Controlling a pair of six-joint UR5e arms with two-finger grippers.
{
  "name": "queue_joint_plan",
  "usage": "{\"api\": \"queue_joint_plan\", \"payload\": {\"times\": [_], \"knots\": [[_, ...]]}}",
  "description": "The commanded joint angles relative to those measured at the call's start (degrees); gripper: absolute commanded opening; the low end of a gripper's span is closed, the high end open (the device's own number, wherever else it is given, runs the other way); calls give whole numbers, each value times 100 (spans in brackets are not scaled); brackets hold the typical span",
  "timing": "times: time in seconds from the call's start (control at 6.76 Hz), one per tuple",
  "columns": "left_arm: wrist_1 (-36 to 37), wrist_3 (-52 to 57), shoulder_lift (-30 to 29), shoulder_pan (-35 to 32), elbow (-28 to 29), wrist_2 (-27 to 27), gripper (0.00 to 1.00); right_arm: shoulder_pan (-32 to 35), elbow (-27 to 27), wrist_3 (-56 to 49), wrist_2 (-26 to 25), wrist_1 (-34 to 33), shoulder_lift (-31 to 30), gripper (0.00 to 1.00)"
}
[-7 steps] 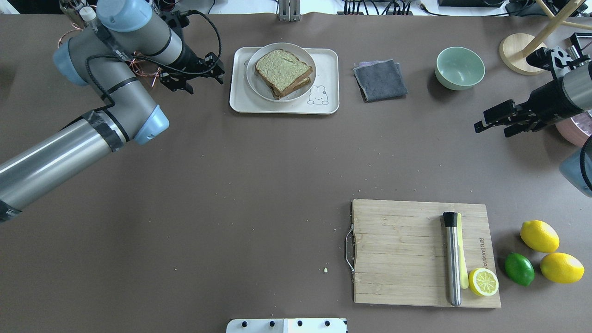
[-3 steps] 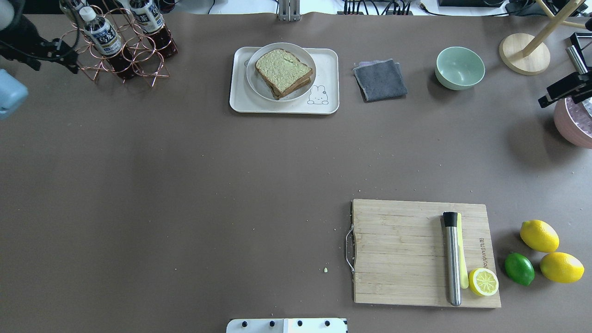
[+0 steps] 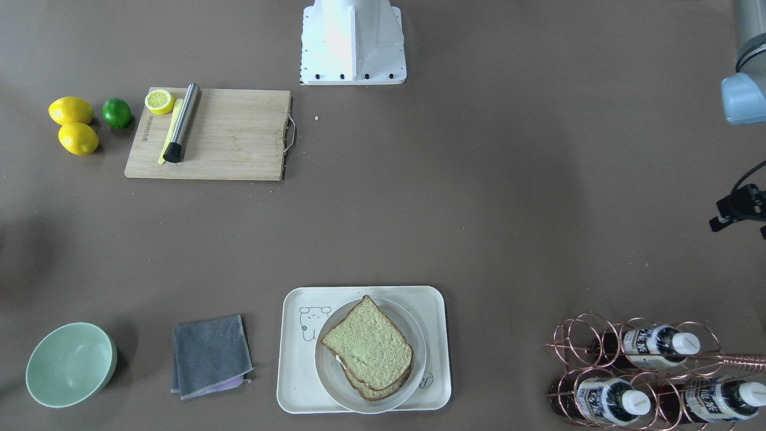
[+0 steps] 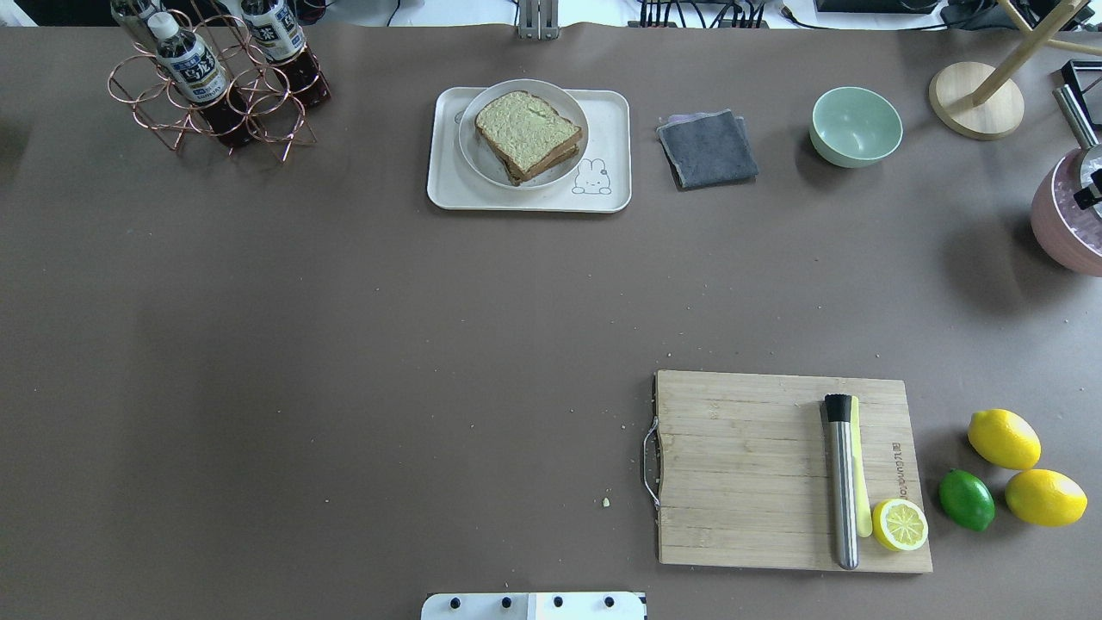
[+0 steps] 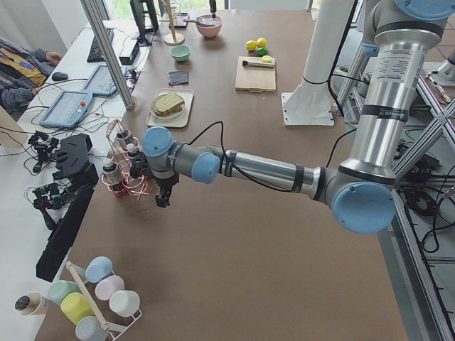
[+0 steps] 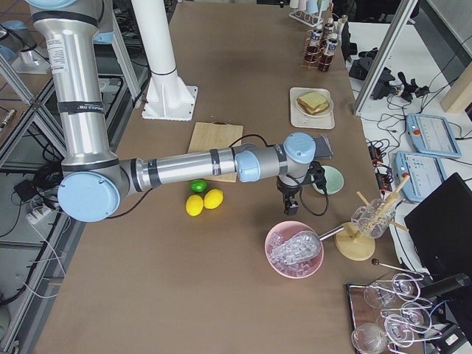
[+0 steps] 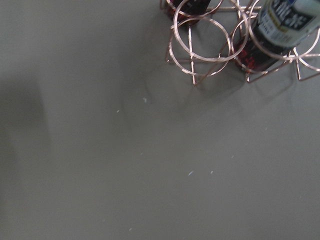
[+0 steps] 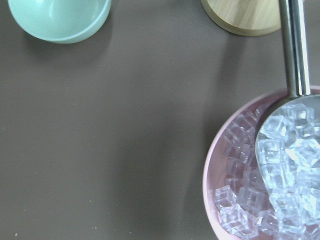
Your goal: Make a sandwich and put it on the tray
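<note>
The sandwich (image 4: 527,133) lies on a round white plate (image 4: 478,159), and the plate stands on the cream tray (image 4: 613,155) at the table's far middle. It also shows in the front-facing view (image 3: 368,347); the egg is hidden between the slices. My left gripper (image 5: 162,197) hangs beside the bottle rack, far left of the tray, and only its edge (image 3: 739,209) shows in the front-facing view. My right gripper (image 6: 288,203) hangs between the green bowl and the ice bowl. Both are open. Neither wrist view shows fingers.
A copper rack of bottles (image 4: 215,77) stands far left. A grey cloth (image 4: 708,148) and green bowl (image 4: 856,127) lie right of the tray. A pink bowl of ice (image 8: 260,200) with a metal scoop is far right. The cutting board (image 4: 749,469), lemons and lime lie near right.
Both arms have drawn outward and left the overhead view. The left arm went left and uncovered the bottle rack. The right arm went right, over the ice bowl.
</note>
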Motion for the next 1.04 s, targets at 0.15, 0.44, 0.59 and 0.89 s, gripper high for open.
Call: {"api": "queue_joint_plan", "payload": {"times": [0.15,0.44,0.59,0.89], "knots": [[69,721,1497,-511,-695,-40,97,255,-127,-242,-163,33,-249,100],[775,782,1502,-520,-1248,117,97,423,66,-242,-173,33,-582,100],[990,817,1579,-615,-1642,388,97,432,154,-251,-164,42,-714,100],[1484,844,1510,-581,-1804,592,97,423,636,-234,-164,-2,-1127,100]]}}
